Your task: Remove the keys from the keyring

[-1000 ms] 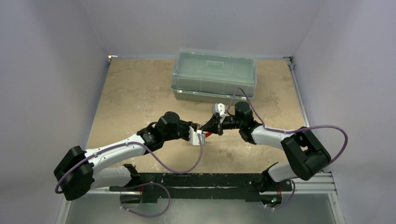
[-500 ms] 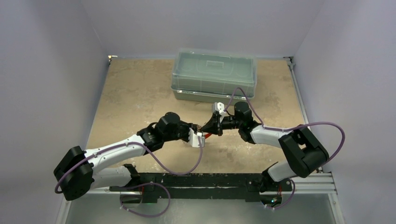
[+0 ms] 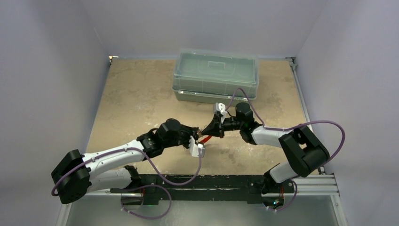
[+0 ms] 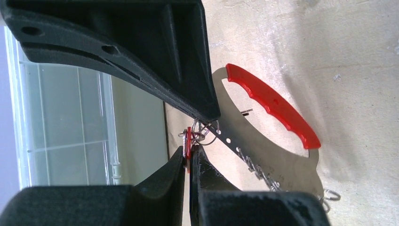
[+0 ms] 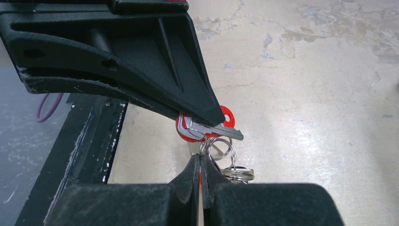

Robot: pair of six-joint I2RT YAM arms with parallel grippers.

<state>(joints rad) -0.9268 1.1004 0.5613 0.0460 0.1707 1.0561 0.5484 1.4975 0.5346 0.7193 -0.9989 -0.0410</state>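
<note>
My two grippers meet tip to tip above the table's middle. My left gripper [image 3: 198, 137] [image 4: 189, 150] is shut on the red-headed key [image 4: 188, 141] [image 5: 187, 130]. A silvery key [image 5: 223, 133] lies against the red one. My right gripper [image 3: 206, 132] [image 5: 200, 161] is shut on a thin metal loop [image 5: 217, 147] of the keyring. The keyring's crescent holder, with its red outer edge [image 4: 275, 106] [image 3: 205, 139], hangs below by a short chain [image 4: 256, 169]. More small rings [image 5: 238, 173] hang beside my right fingers.
A large clear plastic box [image 3: 215, 75] with a lid stands at the back centre, just behind the right arm. The black mounting rail [image 3: 211, 182] runs along the near edge. Grey walls close in the tan table [image 3: 136, 94] on three sides.
My left wrist has turned a little while still gripping. My right gripper has edged slightly left. The red holder now shows more between them.
</note>
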